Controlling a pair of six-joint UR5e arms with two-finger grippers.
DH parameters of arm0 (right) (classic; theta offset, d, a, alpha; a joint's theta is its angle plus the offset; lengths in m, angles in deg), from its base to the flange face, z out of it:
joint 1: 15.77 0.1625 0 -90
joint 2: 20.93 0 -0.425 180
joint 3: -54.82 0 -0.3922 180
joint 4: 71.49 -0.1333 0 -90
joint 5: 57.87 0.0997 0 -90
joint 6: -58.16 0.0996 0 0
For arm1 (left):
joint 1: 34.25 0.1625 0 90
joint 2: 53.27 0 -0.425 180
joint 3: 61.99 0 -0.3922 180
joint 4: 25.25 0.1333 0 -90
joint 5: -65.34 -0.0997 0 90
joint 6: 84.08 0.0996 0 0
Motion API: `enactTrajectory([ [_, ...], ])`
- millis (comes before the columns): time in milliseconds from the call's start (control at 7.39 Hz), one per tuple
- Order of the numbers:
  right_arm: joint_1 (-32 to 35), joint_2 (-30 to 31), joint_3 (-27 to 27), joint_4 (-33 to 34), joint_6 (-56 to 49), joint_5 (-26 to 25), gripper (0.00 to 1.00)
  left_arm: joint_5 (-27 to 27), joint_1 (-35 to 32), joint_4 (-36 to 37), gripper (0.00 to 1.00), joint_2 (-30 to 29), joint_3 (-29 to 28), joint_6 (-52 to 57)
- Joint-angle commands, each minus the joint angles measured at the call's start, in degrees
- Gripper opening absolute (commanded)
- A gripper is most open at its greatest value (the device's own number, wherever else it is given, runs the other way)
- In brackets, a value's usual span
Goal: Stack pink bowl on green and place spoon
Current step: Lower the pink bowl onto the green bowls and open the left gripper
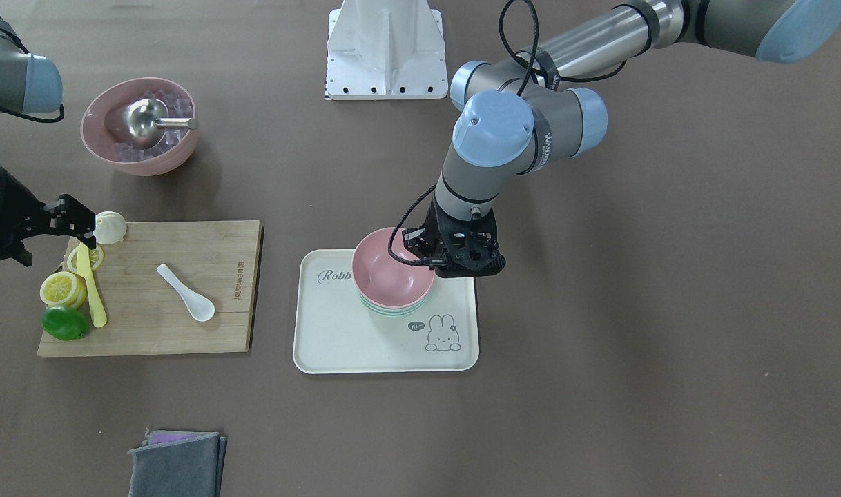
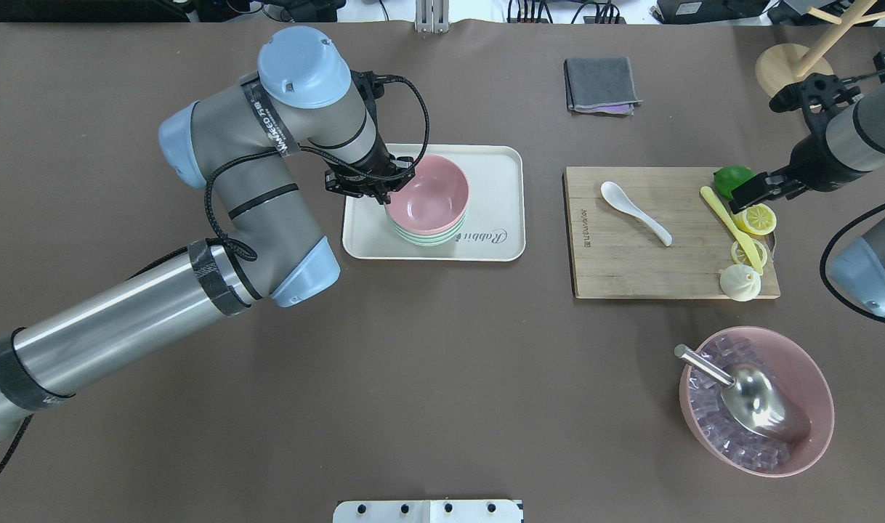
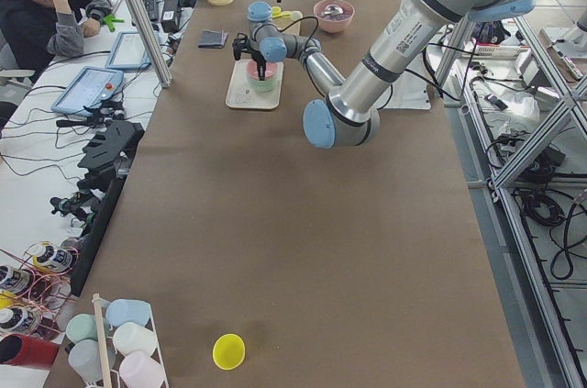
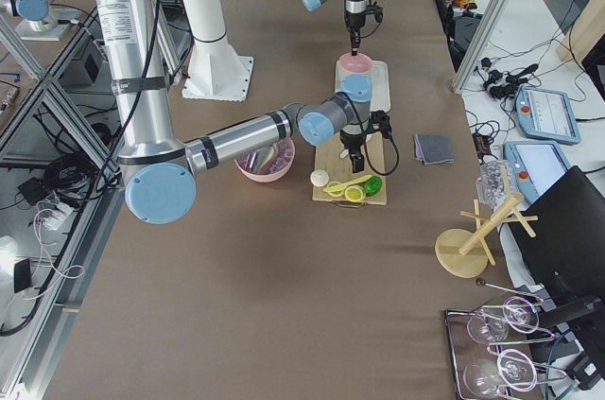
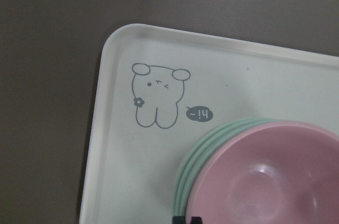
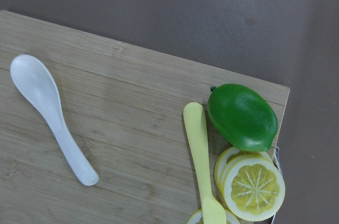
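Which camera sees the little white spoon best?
The right wrist camera: the white spoon looks big and close, lying whole on the cutting board. The overhead and front views show it whole but small. The side views barely show it, and the left wrist view misses it.

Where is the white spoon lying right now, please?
In the overhead view the white spoon lies on the wooden cutting board at right, between the tray to its left and the yellow knife to its right.

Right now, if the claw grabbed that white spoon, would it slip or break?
The spoon looks glossy, so it may slip. It seems stiff, perhaps ceramic, so it might chip if dropped. Lying flat on the board, its thin handle could be hard to pinch.
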State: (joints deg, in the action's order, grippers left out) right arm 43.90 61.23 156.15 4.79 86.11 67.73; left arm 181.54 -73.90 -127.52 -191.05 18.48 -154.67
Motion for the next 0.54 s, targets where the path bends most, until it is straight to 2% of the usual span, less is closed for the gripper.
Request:
enactTrajectory([
  [0,0.0,-0.07,0.0,0.0,0.0,0.0,1.0,-0.09,-0.07,-5.97,0.8,1.53,-0.04,0.1],
  [135,0.0,-0.07,0.0,0.0,0.0,0.0,1.0,-2.0,0.1,-9.92,0.98,2.77,-0.04,0.01],
  [406,-0.09,-0.07,0.0,0.0,0.0,0.0,1.0,-3.08,0.01,-10.84,0.98,2.87,0.57,-0.07],
])
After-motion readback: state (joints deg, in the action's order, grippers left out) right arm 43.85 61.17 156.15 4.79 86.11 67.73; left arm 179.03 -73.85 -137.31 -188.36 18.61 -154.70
